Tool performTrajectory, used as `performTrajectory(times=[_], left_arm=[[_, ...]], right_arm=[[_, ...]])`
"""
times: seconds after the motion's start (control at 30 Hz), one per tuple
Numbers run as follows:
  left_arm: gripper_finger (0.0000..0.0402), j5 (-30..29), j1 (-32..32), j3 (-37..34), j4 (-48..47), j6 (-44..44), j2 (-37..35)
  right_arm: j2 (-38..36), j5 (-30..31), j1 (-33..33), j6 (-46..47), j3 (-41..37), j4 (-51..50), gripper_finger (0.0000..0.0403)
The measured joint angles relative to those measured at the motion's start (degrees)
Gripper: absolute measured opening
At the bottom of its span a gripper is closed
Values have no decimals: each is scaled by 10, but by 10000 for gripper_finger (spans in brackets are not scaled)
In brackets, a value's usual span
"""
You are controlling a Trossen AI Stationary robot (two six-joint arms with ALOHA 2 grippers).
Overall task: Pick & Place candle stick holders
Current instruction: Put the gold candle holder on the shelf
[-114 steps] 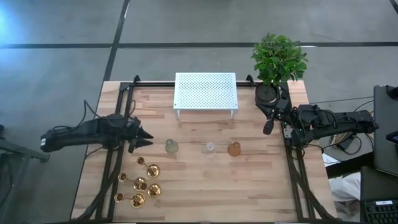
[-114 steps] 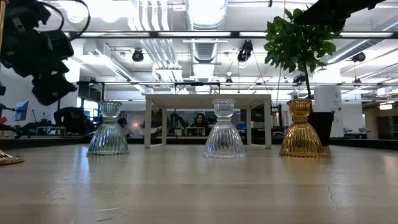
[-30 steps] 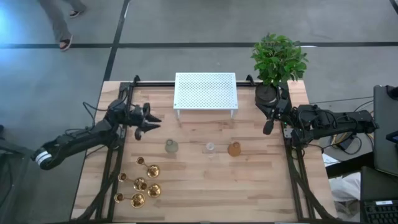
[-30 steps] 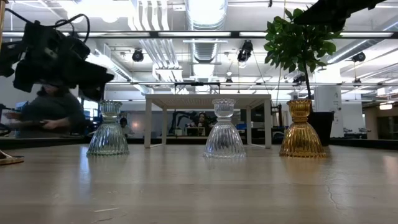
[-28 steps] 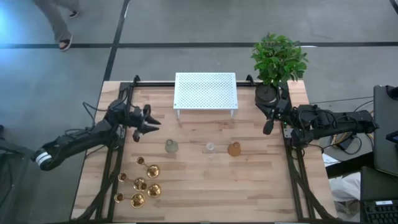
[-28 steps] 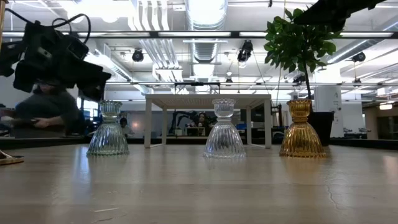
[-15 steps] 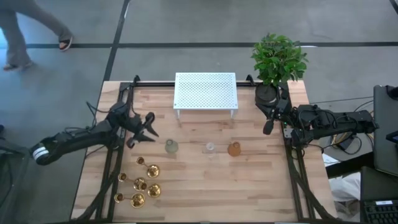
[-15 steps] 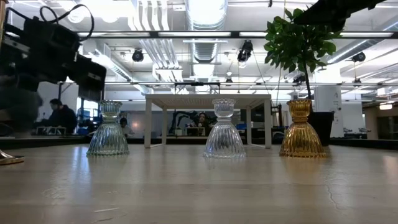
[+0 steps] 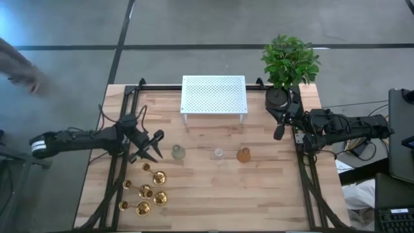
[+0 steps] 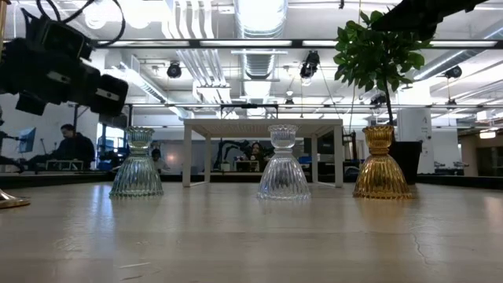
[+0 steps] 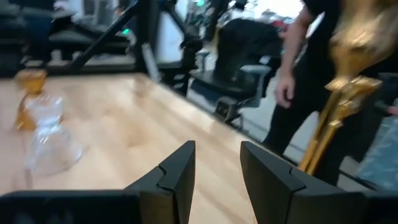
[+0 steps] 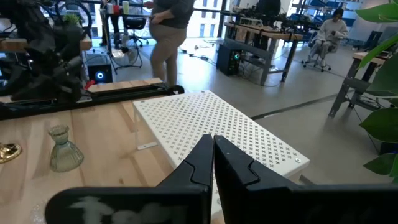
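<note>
While the four candle stick holders point(image 9: 145, 192) stand clustered at the table's point(image 9: 213, 194) near left corner, the left end effector point(image 9: 152, 146) hovers just beyond them, fingers spread, empty. Farther off, beside the plant point(image 9: 289, 61), the right end effector point(image 9: 278, 133) waits pinched closed.

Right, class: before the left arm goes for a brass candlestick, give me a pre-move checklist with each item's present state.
1. Left end effector open and empty: ok.
2. Left end effector over the candle stick holders: not ok; it hovers beyond the cluster, beside the greenish glass holder.
3. All four candlesticks upright: ok, as far as the high view shows.
4. Candlesticks spaced for a clean grasp: cannot tell; they stand close together.
5. Right end effector out of the way: ok, shut and parked by the plant pot.
</note>
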Motion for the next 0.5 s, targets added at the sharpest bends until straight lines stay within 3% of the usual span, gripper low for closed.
performTrajectory(times=[0.13, 0.37, 0.5], left_arm=[[133, -77, 0, 0, -64, 31, 7], [133, -68, 0, 0, -88, 5, 12], [132, -100, 0, -1, -92, -47, 11]], right_arm=[[0, 0, 0, 0, 0, 0, 8], [0, 0, 0, 0, 0, 0, 8], [0, 0, 0, 0, 0, 0, 8]])
